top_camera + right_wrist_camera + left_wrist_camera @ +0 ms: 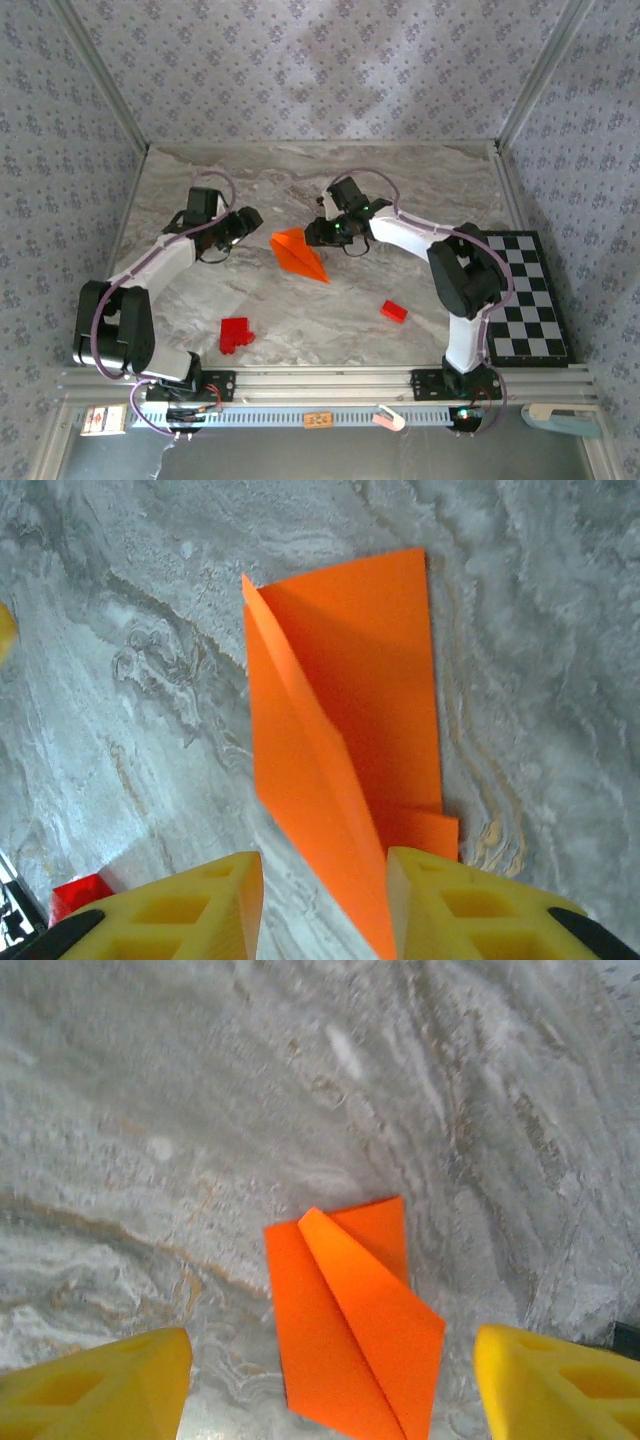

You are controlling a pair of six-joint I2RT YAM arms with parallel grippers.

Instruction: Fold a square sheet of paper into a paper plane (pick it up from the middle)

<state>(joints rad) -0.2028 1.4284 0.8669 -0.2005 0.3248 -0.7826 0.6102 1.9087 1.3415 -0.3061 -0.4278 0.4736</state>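
The orange sheet of paper, folded into a pointed paper plane (298,253) with a raised centre crease, lies on the marble table (330,300) between the two arms. My left gripper (250,218) hovers just left of it, open wide. In the left wrist view the plane (350,1330) lies between and below the yellow fingers (110,1385), touching neither, and the gripper (332,1372) holds nothing. My right gripper (318,232) is at the plane's right side. In the right wrist view its jaws (322,880) are parted, with the plane's raised fold (340,710) running down beside the right finger (450,905).
A cluster of red blocks (234,334) lies at the near left and a single red block (393,311) at the near right. One red block (80,892) is in the right wrist view's bottom-left corner. A black-and-white chequered board (525,295) lies along the right edge.
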